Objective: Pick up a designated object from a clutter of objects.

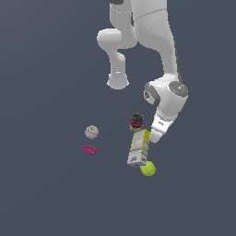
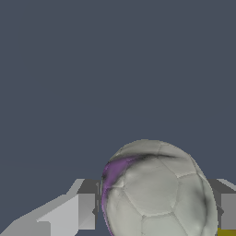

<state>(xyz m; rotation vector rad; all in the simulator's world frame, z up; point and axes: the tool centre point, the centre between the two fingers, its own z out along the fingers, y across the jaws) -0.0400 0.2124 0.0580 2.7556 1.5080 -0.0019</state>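
Exterior view: a plain dark grey tabletop [image 1: 46, 193]; the claw [image 1: 155, 137] is low, at 3 o'clock of the carton [image 1: 139, 148], hiding the ball. Wrist view: the round ball [image 2: 154, 191] sits between parted fingers [image 2: 85, 211]; whether they grip it is unclear.

You get flat, even simulator light in both views; dim slate-grey ground, no glare, no clear cast shadows. Exterior view: arm [image 1: 161, 60] brightest, softly shaded on undersides; small items coarse, pixelated, labels unreadable. Wrist view: ball [image 2: 154, 191] sharp enough for panel seams, darker toward purple side; fingers [image 2: 85, 209] plain grey. No edge distortion, no blur.
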